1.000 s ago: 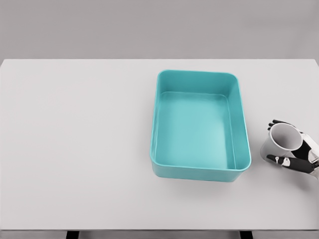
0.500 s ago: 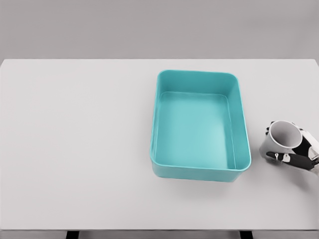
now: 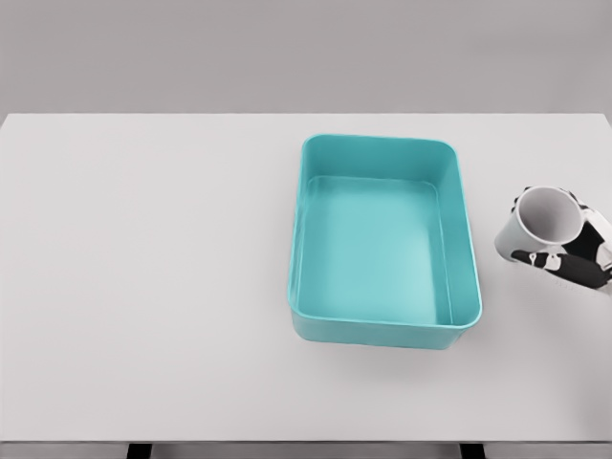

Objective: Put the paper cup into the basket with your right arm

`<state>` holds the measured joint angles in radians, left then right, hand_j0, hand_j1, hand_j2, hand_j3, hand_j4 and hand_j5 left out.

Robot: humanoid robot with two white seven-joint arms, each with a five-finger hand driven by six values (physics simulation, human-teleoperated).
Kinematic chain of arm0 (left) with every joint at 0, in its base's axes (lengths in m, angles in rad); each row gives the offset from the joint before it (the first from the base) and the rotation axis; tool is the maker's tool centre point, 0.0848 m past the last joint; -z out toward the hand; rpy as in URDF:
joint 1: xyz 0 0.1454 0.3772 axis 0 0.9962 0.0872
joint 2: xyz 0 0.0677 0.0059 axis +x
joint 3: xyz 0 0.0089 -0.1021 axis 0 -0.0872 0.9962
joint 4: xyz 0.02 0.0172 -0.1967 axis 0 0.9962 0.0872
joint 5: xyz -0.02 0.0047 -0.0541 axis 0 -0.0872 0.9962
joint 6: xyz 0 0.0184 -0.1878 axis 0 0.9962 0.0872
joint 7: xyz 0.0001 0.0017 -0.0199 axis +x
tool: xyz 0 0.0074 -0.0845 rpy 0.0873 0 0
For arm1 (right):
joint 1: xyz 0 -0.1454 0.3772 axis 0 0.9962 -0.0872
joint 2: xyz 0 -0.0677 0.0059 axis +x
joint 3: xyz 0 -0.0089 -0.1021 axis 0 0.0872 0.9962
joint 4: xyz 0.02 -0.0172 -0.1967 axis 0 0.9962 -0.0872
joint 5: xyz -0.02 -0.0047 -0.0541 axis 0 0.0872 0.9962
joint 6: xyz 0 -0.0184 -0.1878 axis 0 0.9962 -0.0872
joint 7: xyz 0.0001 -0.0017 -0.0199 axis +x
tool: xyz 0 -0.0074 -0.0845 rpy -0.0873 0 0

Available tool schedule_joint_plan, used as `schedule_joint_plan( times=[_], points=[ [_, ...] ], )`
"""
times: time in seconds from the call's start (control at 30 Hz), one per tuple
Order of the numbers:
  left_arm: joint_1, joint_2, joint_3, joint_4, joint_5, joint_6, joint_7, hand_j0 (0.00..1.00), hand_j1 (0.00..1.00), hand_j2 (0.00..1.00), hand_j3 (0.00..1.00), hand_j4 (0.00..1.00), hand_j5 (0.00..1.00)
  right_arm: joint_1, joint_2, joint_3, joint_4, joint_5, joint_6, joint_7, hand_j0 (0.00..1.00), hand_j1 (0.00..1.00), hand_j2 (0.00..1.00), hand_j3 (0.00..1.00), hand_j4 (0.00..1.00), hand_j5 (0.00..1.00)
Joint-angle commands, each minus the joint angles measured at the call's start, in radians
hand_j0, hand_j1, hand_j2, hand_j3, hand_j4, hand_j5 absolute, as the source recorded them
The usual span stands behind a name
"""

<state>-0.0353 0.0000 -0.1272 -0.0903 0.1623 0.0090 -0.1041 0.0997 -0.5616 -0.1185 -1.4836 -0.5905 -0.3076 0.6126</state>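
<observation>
A white paper cup [image 3: 537, 228] hangs tilted at the right edge of the head view, its open mouth facing up toward the camera. My right hand [image 3: 564, 251] is shut on it, dark fingers wrapped around its side from the right. The cup is lifted off the white table [image 3: 143, 287] and sits just right of the teal basket [image 3: 382, 330], apart from its right wall. The basket is a rectangular tub with nothing inside. My left arm does not show.
The table's front edge runs along the bottom of the view, with two dark legs below it. A grey wall stands behind the far edge.
My right hand has raised the cup, which now appears higher in the view but no closer to the basket's right wall.
</observation>
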Motion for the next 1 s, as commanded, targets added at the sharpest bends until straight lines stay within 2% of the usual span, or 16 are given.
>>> schedule_joint_plan(
  times=[0.0, 0.13, 0.53, 0.63, 0.8, 0.97],
  points=[
    [0.000, 0.000, 0.000, 0.000, 0.000, 0.000, 0.000, 1.00, 1.00, 1.00, 1.00, 1.00, 1.00, -0.005, -0.001, 0.000, -0.007, -0.008, 0.007, -0.002, 0.57, 0.57, 0.57, 0.57, 0.57, 0.57],
    [0.000, 0.000, 0.001, 0.000, 0.000, 0.000, 0.000, 1.00, 1.00, 1.00, 1.00, 1.00, 1.00, -0.020, -0.001, 0.000, -0.055, -0.005, 0.036, -0.002, 0.57, 0.57, 0.57, 0.57, 0.57, 0.57],
    [0.000, 0.000, 0.000, 0.000, 0.000, 0.000, 0.000, 1.00, 1.00, 1.00, 1.00, 1.00, 1.00, -0.078, -0.001, 0.003, -0.060, 0.004, 0.041, -0.002, 0.57, 0.57, 0.57, 0.57, 0.57, 0.57],
    [0.000, 0.000, 0.000, 0.000, 0.000, 0.000, 0.000, 1.00, 1.00, 1.00, 1.00, 1.00, 1.00, -0.091, -0.003, 0.003, -0.101, 0.008, 0.047, -0.002, 0.57, 0.57, 0.57, 0.57, 0.57, 0.57],
    [0.000, 0.000, 0.001, 0.000, 0.000, 0.000, 0.000, 1.00, 1.00, 1.00, 1.00, 1.00, 1.00, -0.094, -0.003, 0.003, -0.103, 0.008, 0.050, -0.002, 0.57, 0.57, 0.57, 0.57, 0.57, 0.57],
    [0.000, 0.000, 0.000, 0.000, 0.000, 0.000, 0.000, 1.00, 1.00, 1.00, 1.00, 1.00, 1.00, -0.112, -0.004, 0.006, -0.139, 0.023, 0.051, -0.002, 0.57, 0.57, 0.57, 0.57, 0.57, 0.57]
  ],
)
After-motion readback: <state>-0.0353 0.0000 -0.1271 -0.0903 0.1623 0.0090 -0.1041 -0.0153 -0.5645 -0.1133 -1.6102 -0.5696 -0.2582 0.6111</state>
